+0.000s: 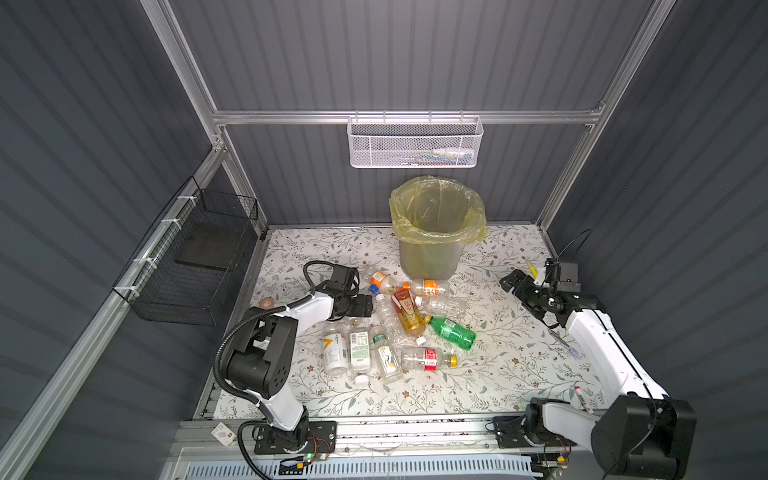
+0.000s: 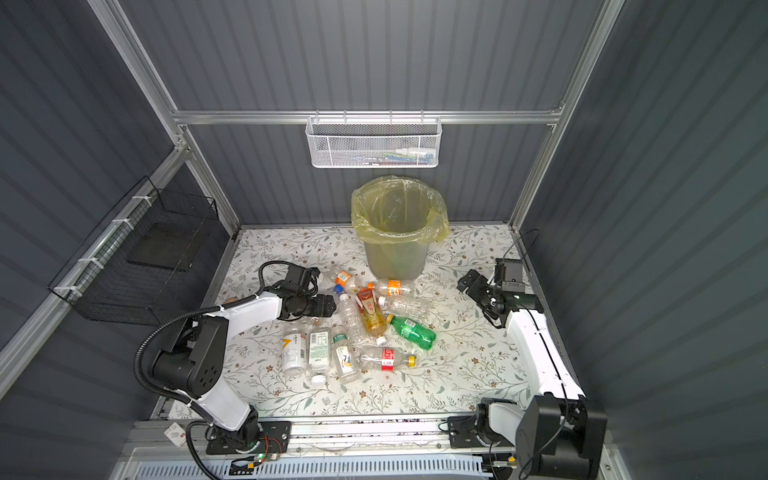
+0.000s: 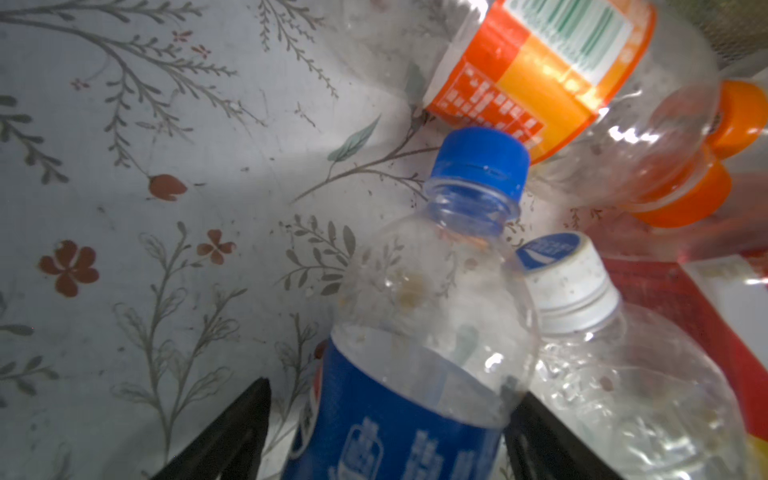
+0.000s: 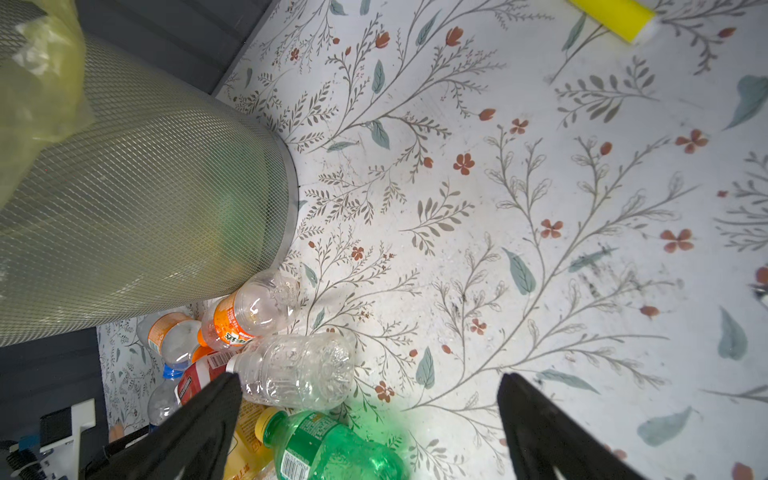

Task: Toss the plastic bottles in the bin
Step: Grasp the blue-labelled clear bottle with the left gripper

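Observation:
Several plastic bottles lie in a heap on the flowered cloth in front of the bin (image 1: 432,249), among them an amber one (image 1: 407,311), a green one (image 1: 453,332) and a red-labelled one (image 1: 430,359). The bin is grey mesh with a yellow bag, seen in both top views (image 2: 395,253). My left gripper (image 3: 388,388) is low at the heap's left edge (image 1: 363,305). Its jaws stand either side of a blue-capped, blue-labelled bottle (image 3: 436,291); one finger touches it, the other stands apart. My right gripper (image 4: 369,376) hangs open and empty right of the bin (image 1: 513,282).
A white mesh basket (image 1: 415,143) hangs on the back wall and a black wire basket (image 1: 195,266) on the left wall. A yellow marker (image 4: 611,16) lies by the right gripper, a red marker (image 1: 582,399) at front right, and a tape roll (image 1: 268,302) at the cloth's left edge.

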